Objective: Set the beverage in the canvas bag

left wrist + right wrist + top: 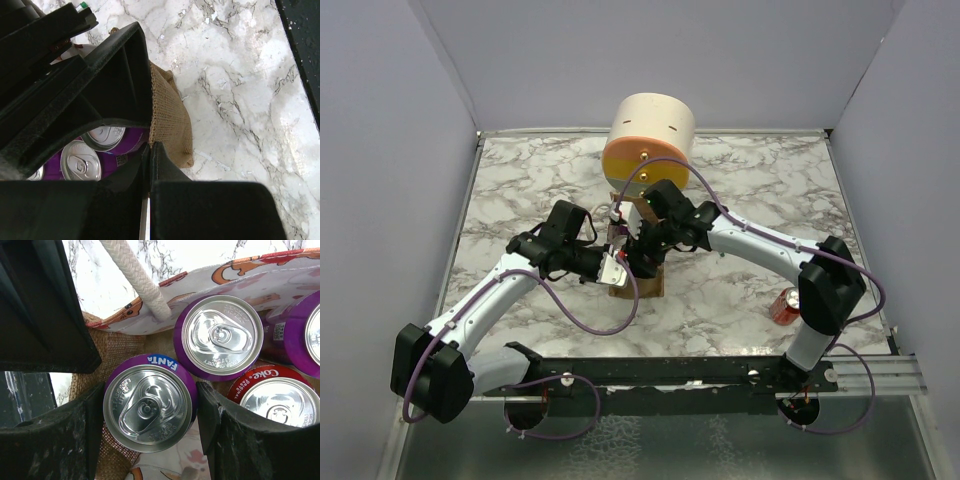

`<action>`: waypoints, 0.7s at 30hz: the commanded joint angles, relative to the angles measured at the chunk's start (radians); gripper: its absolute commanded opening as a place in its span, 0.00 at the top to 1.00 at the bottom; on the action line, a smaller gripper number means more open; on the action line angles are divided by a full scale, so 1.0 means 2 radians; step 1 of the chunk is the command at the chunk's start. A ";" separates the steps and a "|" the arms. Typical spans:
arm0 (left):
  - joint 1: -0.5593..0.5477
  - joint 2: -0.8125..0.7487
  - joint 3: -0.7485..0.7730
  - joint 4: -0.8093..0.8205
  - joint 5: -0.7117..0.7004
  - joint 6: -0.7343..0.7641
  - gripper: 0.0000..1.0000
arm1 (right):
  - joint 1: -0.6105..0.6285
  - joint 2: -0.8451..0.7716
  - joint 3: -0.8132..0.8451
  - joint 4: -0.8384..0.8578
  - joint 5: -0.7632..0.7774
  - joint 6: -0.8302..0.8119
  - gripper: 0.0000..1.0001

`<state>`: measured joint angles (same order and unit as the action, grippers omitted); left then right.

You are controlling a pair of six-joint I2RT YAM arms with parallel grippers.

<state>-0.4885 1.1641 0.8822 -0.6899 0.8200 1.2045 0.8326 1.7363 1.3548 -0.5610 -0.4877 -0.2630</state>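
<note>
R gripper (150, 412) has fingers snug on both sides of the purple Fanta can (146, 407), which sits down inside the bag (172, 120) w/ other cans (217, 335). L gripper (151, 143) is pinched tight on the bag's floppy burlap wall. Can looks stiff but slick and dentable imo, so grip it mid-body.

Plain pale grey walls (650, 60) box in the desk (750, 180) on three sides. Its top is white marble veined with grey, evenly lit. A black rail (670, 372) runs along the near edge, with a dull metal sheet (670, 450) just in front of it.
</note>
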 commanded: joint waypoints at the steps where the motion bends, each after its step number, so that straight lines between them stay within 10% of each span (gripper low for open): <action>1: -0.007 0.006 -0.021 -0.044 0.007 0.008 1.00 | 0.013 0.001 0.003 0.041 -0.055 0.021 0.92; 21: -0.007 -0.002 -0.031 -0.047 0.006 0.016 1.00 | 0.022 0.012 -0.010 0.071 -0.053 0.041 0.91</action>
<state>-0.4885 1.1500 0.8669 -0.6899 0.8215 1.2259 0.8371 1.7580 1.3396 -0.4927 -0.5102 -0.2214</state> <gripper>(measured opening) 0.018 0.646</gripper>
